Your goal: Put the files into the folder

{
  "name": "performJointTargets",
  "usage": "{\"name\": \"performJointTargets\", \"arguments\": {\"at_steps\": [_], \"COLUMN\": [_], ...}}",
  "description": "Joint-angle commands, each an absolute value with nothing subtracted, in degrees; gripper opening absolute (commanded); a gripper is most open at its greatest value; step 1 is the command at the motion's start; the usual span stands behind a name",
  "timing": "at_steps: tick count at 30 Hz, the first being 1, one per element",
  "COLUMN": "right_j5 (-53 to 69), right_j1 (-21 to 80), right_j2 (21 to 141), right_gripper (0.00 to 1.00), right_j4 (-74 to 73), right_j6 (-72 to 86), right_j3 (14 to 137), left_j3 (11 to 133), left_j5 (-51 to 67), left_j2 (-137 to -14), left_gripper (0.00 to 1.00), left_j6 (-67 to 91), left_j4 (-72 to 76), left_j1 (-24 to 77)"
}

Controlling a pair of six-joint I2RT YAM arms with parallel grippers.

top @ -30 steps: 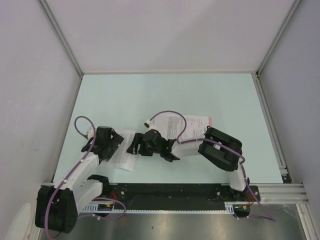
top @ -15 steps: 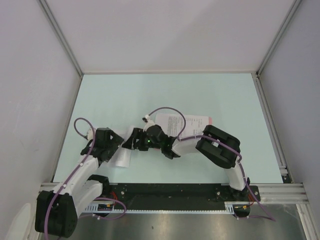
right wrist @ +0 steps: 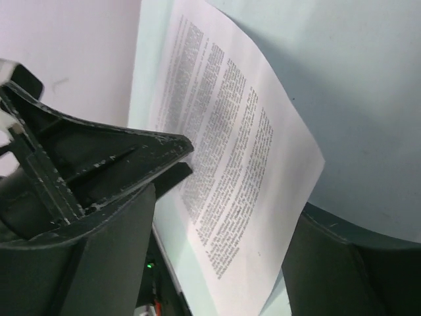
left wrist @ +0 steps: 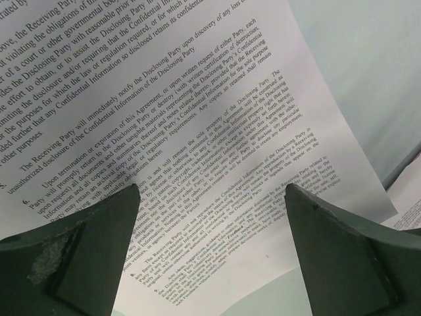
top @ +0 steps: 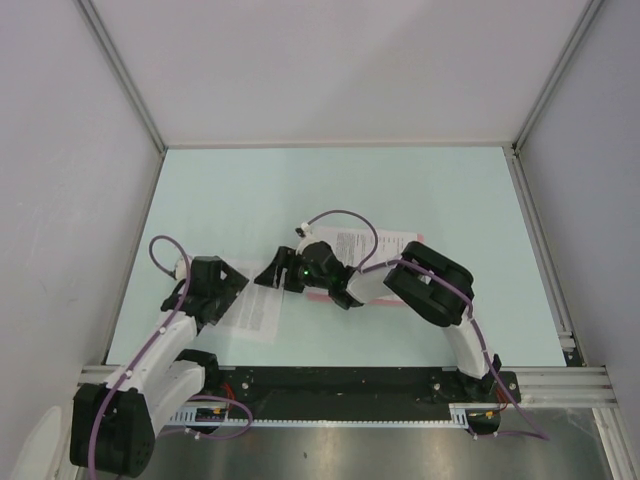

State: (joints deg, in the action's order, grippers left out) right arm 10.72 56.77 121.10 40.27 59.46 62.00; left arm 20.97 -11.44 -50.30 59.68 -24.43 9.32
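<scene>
Top external view: nearest, at 8 o'clock from the bench (top: 450,190) centre, a loose sheet (top: 257,312) of the files lies with one edge bowed up, off the folder. The left claw (left wrist: 214,194) hangs over its 9 o'clock edge, jaws spread wide, empty. The right claw (top: 271,273), jaws likewise apart and empty, sits at its 2 o'clock edge. Farther, the right arm (top: 425,285) crosses the pink folder (top: 319,296), hiding most of it; a second sheet (top: 352,243) lies on it.

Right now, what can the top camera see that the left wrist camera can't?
Only the top view shows both whole arms, the pink folder poking out under the right arm, and the walls. Only the left wrist view shows the tiny printed words on the sheet up close. Both show paper, the pale table and the open left fingers.
</scene>
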Motion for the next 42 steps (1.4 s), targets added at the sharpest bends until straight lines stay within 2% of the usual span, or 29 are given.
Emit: {"name": "performJointTargets", "arguments": {"at_steps": [1,2,4,5,6,8,12,14,16,22,25,32,42], "right_j5": [9.8,8.5,8.5,9.5,9.6,10.9,12.5,18.6,19.3,20.6,20.8,23.6,21.6], "right_j1": [59.2,59.6,59.7,59.6,59.2,57.9,54.9,49.9,46.0,30.7,25.1,17.7,14.2], "right_j2": [117.9,117.4,117.2,117.2,117.1,115.8,108.5,103.6,100.3,93.3,91.8,91.9,93.8], "right_gripper": [0.69,0.66,0.50,0.39,0.20,0.00,0.00,0.00,0.00,0.00,0.00,0.00,0.00], "right_j4": [34.8,33.6,33.6,34.2,33.8,32.2,19.0,6.7,-7.8,-29.2,-31.9,-30.4,-29.9], "right_j6": [53.3,52.3,50.3,50.0,49.7,48.3,42.1,36.4,27.7,6.4,-1.2,-6.4,-6.9], "right_j3": [61.6,61.4,61.4,61.5,61.5,61.5,61.9,62.2,62.2,62.1,61.9,61.9,61.8], "left_j3": [21.4,22.3,23.5,25.2,26.3,29.1,34.2,37.0,38.6,42.5,44.3,48.1,50.1], "left_j5": [-10.7,-11.0,-10.9,-10.7,-10.6,-10.5,-7.9,-5.4,1.2,7.7,9.4,8.3,9.5], "left_j2": [-49.9,-50.0,-49.9,-49.5,-49.0,-47.1,-44.5,-44.3,-45.3,-54.8,-59.0,-69.1,-76.8], "left_gripper": [1.00,0.99,1.00,0.99,1.00,1.00,1.00,1.00,1.00,1.00,1.00,1.00,1.00], "left_j6": [57.1,55.8,53.9,51.3,49.9,45.8,40.0,37.3,34.4,31.6,32.6,33.9,34.9], "left_j4": [-27.7,-27.7,-27.6,-27.7,-28.3,-28.7,-29.4,-29.1,-26.2,-20.4,-17.9,-14.3,-11.2], "left_j1": [8.8,8.8,8.8,8.8,8.8,8.8,8.9,9.0,9.2,15.9,19.9,27.9,30.0]}}
